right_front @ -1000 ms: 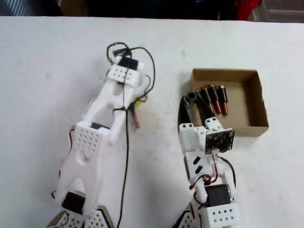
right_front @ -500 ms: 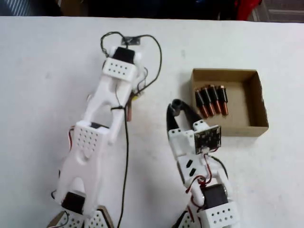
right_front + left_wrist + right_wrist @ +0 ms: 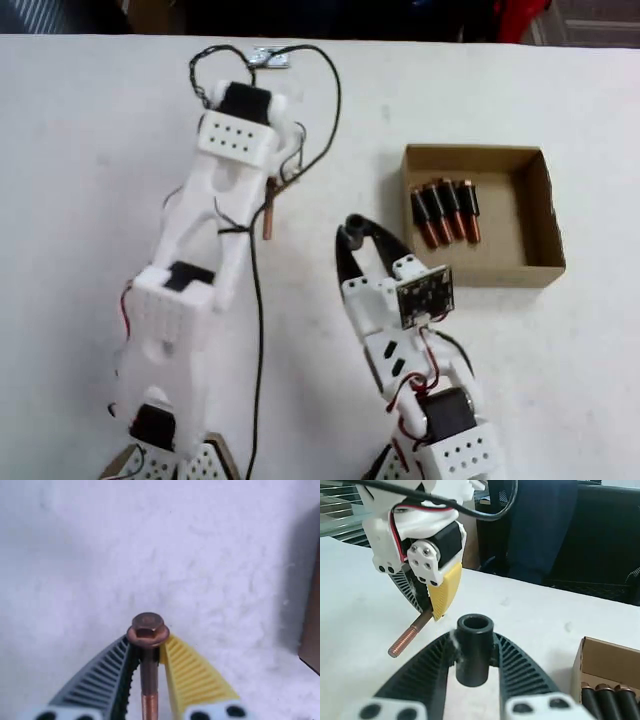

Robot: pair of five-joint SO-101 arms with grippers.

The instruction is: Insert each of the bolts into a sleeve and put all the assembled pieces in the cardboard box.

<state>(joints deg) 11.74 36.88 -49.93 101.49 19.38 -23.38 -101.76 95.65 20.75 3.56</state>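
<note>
Holding one part each, the two arms stand at the mating step of what looks like the fifth assembly. The left gripper (image 3: 147, 644) is clamped on a copper bolt (image 3: 148, 630) just below its hex head. In the right wrist view the bolt's threaded end is free and slants down toward the surface (image 3: 100, 120). The right gripper (image 3: 474, 642) is closed around a black sleeve (image 3: 474, 652), whose open bore is turned toward that arm's wrist camera.

In the high view the bolt hangs at about 9 o'clock from the sleeve, near it but apart, and nothing has entered the bore yet. At 3 o'clock from the sleeve sits the cardboard box (image 3: 546, 215). Four assembled pieces (image 3: 445, 212) lie side by side in its 9 o'clock half, copper ends pointing toward 6 o'clock.

So four pairs look finished and boxed. What is left, as I judge it, is to bring the bolt's tip in line with the bore, push it through, and carry the joined piece over to 3 o'clock and into the box.
</note>
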